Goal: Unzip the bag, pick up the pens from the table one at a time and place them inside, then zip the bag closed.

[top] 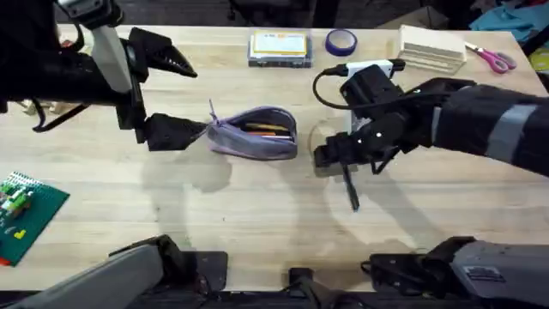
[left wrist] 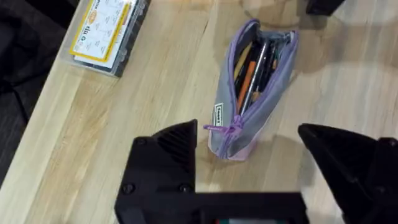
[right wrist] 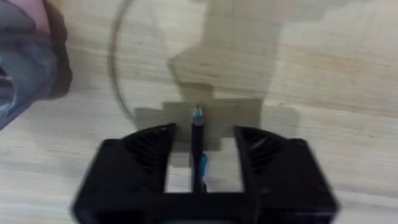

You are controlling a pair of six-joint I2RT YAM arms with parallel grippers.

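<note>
On the pale plank table (top: 257, 206), the bag (top: 256, 132) lies unzipped.

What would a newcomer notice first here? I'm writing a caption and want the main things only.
The open bag lies mid-table with pens already inside, the left gripper open at its zipper end. To its right, the right gripper straddles a dark pen on the table, fingers on either side and not yet closed on it.
</note>
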